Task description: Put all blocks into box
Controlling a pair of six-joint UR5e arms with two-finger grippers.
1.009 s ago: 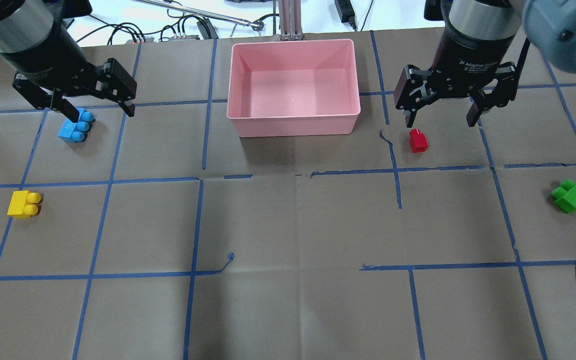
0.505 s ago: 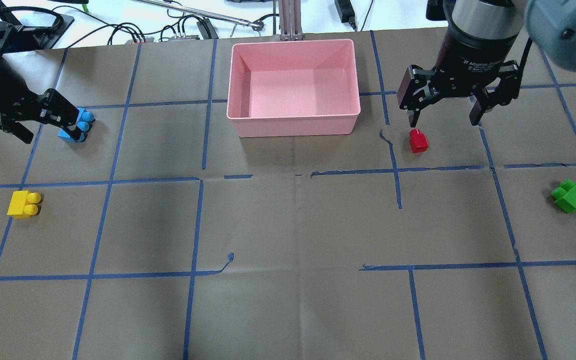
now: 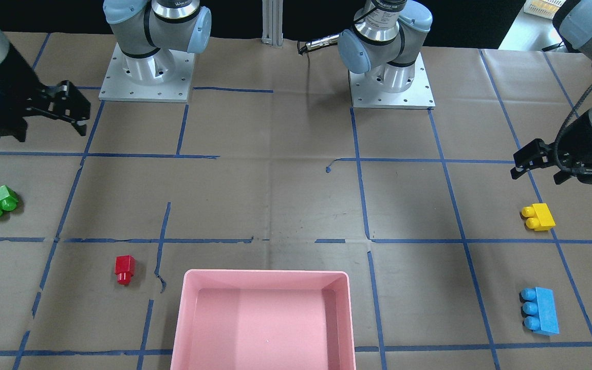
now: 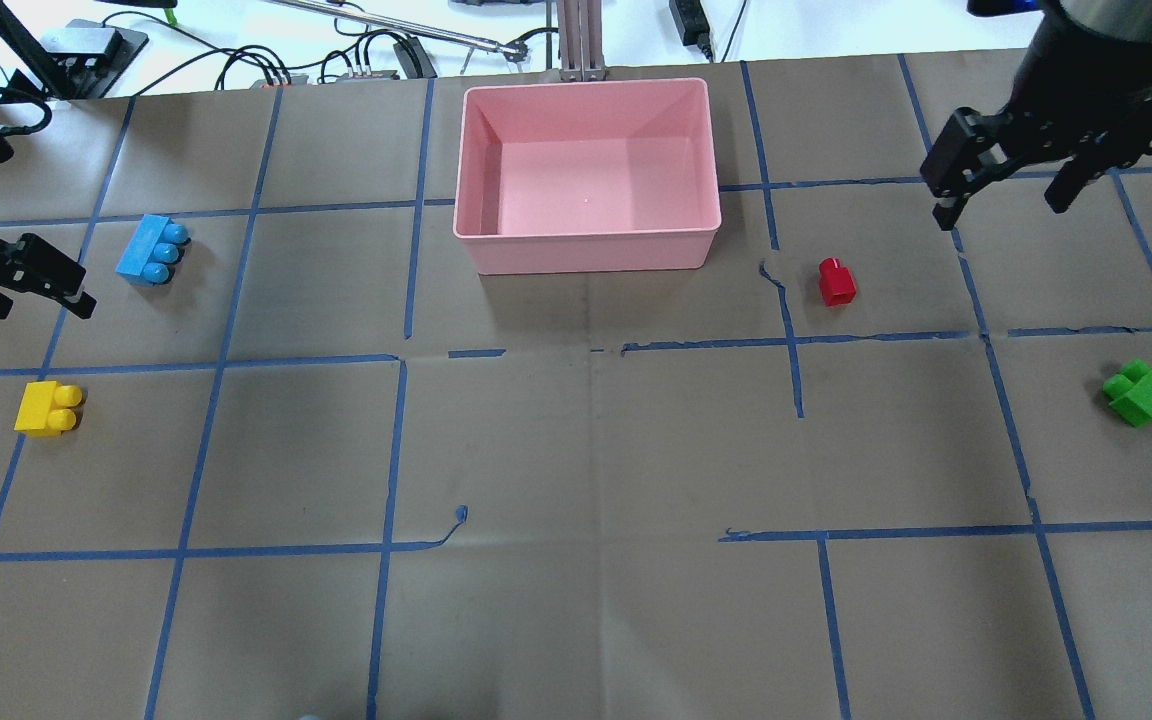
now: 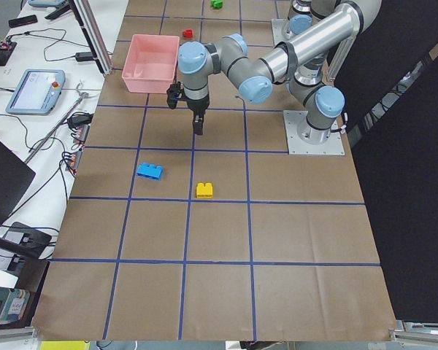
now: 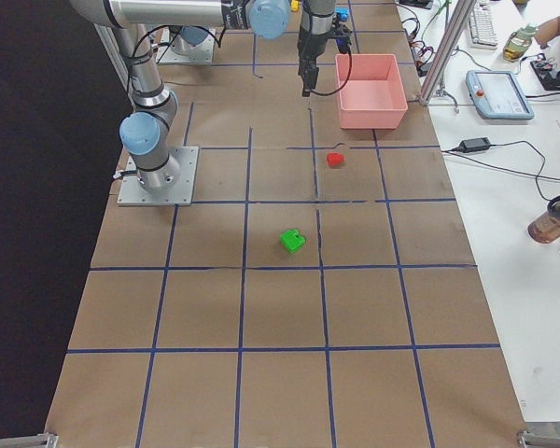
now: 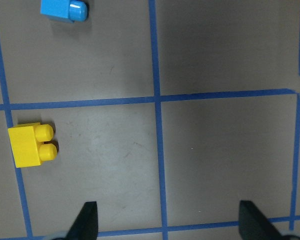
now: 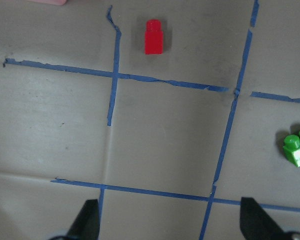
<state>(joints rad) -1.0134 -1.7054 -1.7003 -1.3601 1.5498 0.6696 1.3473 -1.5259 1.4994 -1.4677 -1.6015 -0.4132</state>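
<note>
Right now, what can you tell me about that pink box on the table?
The box is a pink rectangular tub, plastic by its look, with an open top, a rounded rim and sloping walls. It stands upright on the brown paper-covered table, near the far edge in the overhead view. It is empty inside. Nothing touches it but the table. The nearest thing, the red block, lies apart to one side.

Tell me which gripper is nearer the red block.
Right. The right gripper hangs open, raised, on the red block's side of the box. The left gripper is on the box's other side, near the blue block and yellow block.
</note>
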